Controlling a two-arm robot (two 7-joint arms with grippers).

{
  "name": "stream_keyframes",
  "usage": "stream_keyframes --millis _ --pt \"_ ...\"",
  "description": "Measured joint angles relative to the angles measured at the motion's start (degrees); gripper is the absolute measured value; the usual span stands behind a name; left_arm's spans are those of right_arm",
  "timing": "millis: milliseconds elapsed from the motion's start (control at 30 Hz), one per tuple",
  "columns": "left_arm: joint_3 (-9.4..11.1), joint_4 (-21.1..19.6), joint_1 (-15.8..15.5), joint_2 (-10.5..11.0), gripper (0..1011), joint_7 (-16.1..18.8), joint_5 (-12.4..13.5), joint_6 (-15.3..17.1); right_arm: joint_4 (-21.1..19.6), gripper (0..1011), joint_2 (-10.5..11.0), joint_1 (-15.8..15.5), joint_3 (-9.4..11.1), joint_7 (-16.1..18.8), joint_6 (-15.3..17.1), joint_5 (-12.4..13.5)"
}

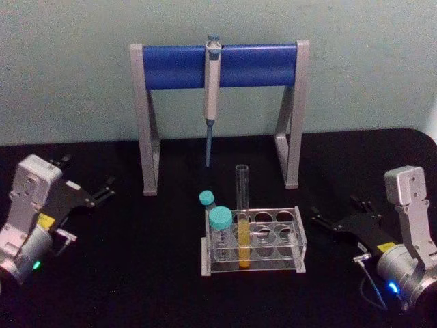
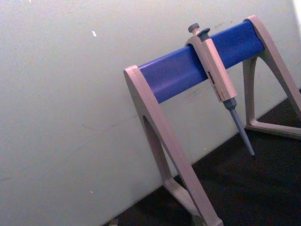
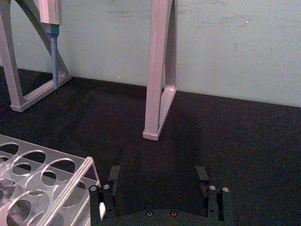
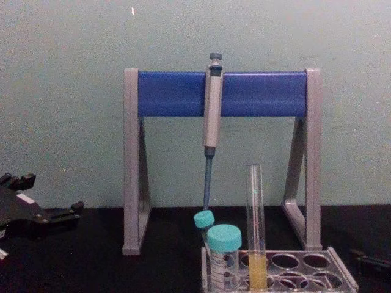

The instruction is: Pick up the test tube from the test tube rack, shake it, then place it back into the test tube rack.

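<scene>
The test tube (image 1: 243,219) stands upright in the test tube rack (image 1: 297,236), mouth up. My right gripper (image 3: 160,176) waits wide right of it; my left gripper (image 1: 102,191), far left, unclear.

One tall tube (image 1: 242,212) with yellow-orange liquid stands in one clear rack (image 1: 298,236). The rack's top plate shows two rows of four round holes, eight in all, as far as the head view lets them be counted. Two teal-capped tubes sit in the rack: a larger one (image 1: 220,232) at the front and a smaller one (image 1: 207,201) behind it. One pipette (image 1: 212,89) hangs on one stand (image 1: 149,130), which has one blue crossbar and two grey end frames. Two grippers are in view, the left gripper (image 1: 102,190) and the right gripper (image 1: 326,220), each with two fingers. There is one black table (image 1: 136,273).
</scene>
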Motion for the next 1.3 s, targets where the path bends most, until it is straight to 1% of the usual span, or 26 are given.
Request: stream_keyframes --millis 1300 --pt "0.00 0.00 0.00 0.00 1001 0.00 0.00 0.00 -0.24 1000 0.16 -0.03 -0.04 -0.25 -0.29 0.06"
